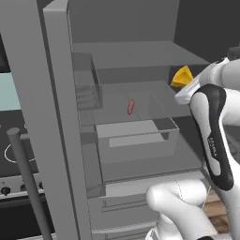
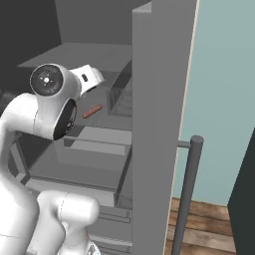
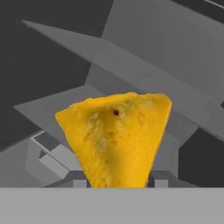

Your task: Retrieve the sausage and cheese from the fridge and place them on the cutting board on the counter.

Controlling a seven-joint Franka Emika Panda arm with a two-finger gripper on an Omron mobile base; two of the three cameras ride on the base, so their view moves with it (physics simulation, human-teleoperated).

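Inside the open fridge (image 1: 140,61), at two o'clock from the sausage (image 1: 131,107) on its shelf, you have the cheese (image 3: 116,138) pinched by its narrow end between part-closed jaws; it looks light, firm, likely crumbly, so squeeze gently.

Room, as I see it from the base cameras. Wall (image 2: 219,99): pale teal, plain, lit flat and even. Floor (image 2: 199,234): light wood planks, seams visible, running under the wall. Stove (image 1: 11,154): dark top with white burner rings on my left, a row of knobs (image 1: 5,191) along its front edge. Far right: a dark panel (image 2: 244,199), too cropped to identify.
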